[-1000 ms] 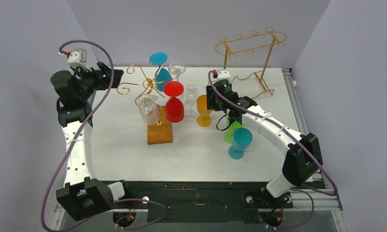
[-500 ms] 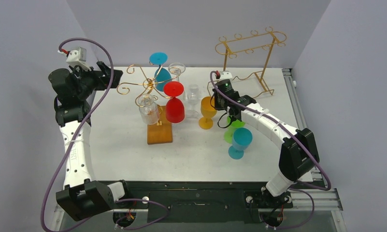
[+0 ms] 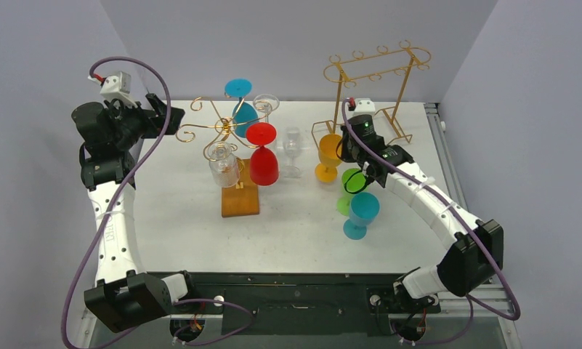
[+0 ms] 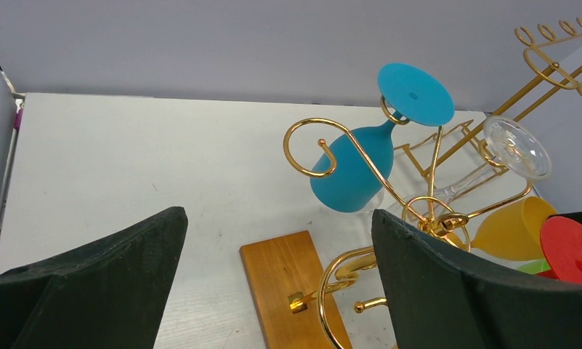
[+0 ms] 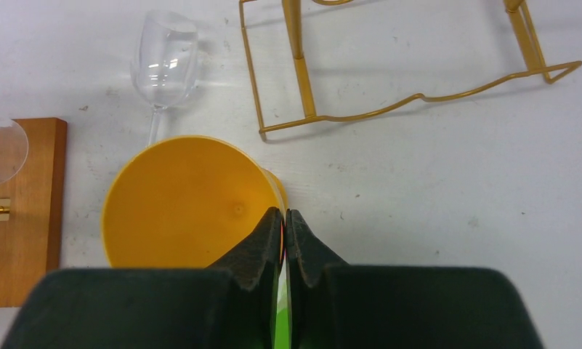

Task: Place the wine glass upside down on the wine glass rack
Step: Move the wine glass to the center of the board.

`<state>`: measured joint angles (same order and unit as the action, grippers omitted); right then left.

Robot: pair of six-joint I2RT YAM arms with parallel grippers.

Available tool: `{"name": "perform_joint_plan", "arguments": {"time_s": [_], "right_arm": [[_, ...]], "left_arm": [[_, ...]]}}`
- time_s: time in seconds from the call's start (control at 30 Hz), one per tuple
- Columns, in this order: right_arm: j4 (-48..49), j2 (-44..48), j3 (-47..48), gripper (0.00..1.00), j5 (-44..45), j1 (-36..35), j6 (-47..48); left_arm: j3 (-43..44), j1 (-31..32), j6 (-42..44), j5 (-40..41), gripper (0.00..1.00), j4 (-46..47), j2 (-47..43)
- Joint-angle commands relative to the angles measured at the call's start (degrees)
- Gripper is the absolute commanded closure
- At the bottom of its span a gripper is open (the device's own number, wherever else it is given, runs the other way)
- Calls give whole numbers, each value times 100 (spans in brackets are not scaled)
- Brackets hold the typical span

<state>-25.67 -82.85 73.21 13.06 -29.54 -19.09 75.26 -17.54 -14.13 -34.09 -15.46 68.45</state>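
An orange wine glass (image 3: 328,155) stands upright right of the table's middle. My right gripper (image 3: 341,150) is shut on its rim. In the right wrist view one finger is inside the orange bowl (image 5: 179,196) and the other outside, and the gripper (image 5: 284,218) pinches the wall. The wine glass rack (image 3: 240,198) is a gold spiral tree on a wooden base, left of centre. It holds an upside-down blue glass (image 3: 243,115), a red one (image 3: 261,161) and clear ones. My left gripper (image 3: 168,120) hangs open, left of the rack's arms. Its view shows the base (image 4: 280,280) between wide-apart fingers.
A clear wine glass (image 3: 293,145) stands between the rack and the orange glass. A green glass (image 3: 350,190) and a blue glass (image 3: 360,214) stand under my right forearm. A tall gold wire frame rack (image 3: 375,73) stands at the back right.
My right gripper has shut on the orange glass's rim. Gripper and glass have moved right and toward the back. The left arm has stayed still.
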Motion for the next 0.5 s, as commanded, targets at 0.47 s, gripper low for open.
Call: {"name": "perform_joint_plan", "arguments": {"time_s": [0.47], "right_arm": [[13, 365, -597, 74, 251, 690, -111]], "left_arm": [[626, -83, 330, 121, 4, -478, 102]]}}
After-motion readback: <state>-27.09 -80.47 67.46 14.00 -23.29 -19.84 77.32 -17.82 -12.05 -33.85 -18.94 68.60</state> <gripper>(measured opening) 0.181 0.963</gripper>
